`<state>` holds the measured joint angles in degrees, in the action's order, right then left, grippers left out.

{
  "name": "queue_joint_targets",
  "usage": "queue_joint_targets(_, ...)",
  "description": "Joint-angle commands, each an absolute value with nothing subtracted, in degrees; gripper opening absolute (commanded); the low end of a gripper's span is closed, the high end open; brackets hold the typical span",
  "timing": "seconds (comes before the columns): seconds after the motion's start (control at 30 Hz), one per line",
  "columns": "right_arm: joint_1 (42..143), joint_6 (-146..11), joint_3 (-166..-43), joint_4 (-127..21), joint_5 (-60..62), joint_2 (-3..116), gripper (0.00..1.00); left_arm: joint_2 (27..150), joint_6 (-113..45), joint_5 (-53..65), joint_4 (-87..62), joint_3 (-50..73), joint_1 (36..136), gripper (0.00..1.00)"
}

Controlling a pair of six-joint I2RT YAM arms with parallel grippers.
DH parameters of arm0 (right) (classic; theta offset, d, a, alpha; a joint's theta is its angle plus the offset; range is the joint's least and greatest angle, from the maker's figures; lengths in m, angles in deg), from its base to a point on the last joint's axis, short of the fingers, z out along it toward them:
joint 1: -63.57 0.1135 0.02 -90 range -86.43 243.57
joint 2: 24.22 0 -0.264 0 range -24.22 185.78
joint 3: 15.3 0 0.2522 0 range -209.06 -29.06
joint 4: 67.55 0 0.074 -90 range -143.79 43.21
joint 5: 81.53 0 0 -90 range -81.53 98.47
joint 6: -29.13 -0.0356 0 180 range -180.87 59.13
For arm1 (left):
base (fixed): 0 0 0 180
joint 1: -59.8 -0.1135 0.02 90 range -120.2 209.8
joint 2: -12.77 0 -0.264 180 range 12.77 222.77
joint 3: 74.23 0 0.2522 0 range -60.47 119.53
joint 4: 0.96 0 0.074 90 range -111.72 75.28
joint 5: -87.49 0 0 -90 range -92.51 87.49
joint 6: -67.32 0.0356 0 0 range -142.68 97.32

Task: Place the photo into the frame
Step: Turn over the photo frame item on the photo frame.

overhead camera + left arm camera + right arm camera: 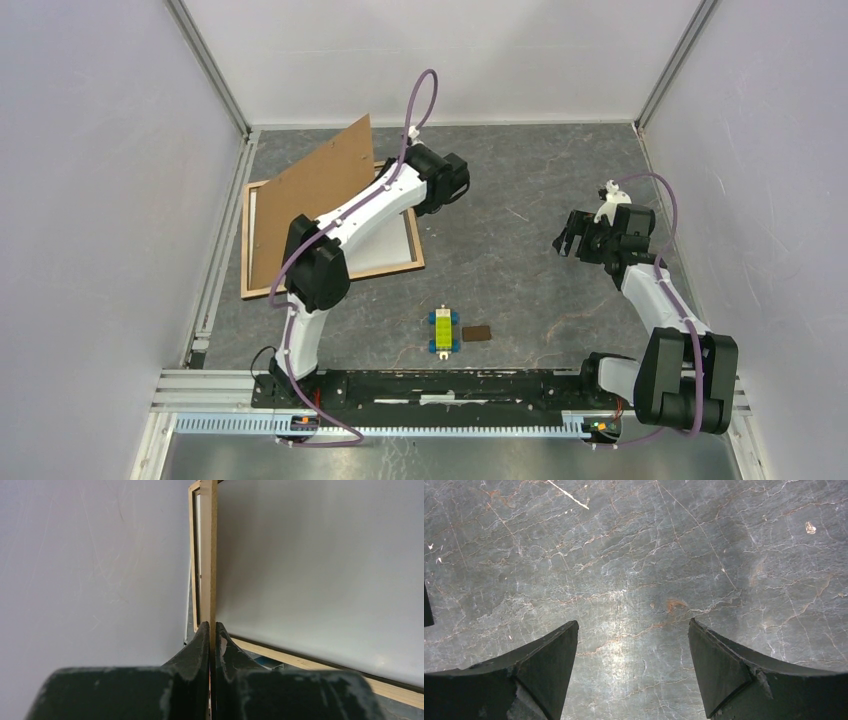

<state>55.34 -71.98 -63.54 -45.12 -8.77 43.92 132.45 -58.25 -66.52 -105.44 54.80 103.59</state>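
Frame (385,272) lies flat at far left with a white sheet (388,248) inside; no printed photo face is visible. Left gripper (212,630) pinches the board (310,190) by its thin edge, tilted above the frame. Right gripper (634,655) gapes over the table (624,555), holding nothing. Risk: the edge grip slips and the board drops, shifting the frame. No legible writing.
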Motion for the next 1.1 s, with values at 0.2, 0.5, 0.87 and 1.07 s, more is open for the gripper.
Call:
queue_joint_targets(0.2, 56.2, -71.4, -63.5, -46.5, -6.9, 43.6, 0.86, 131.9, -63.0, -63.5, -109.0, 55.1, 99.9, 0.02)
queue_joint_targets(0.5, 56.5, -71.2, -63.2, -46.8, -6.5, 44.2, 0.86, 136.2, -64.4, -63.7, -109.0, 56.1, 99.1, 0.15)
queue_joint_targets(0.87, 56.6, -71.2, -62.6, -47.1, -6.4, 44.3, 0.86, 139.4, -61.1, -59.2, -104.8, 56.5, 99.2, 0.35)
queue_joint_targets(1.07, 56.7, -71.1, -62.4, -47.1, -6.2, 44.1, 0.86, 139.1, -58.5, -56.6, -100.9, 54.2, 99.4, 0.64)
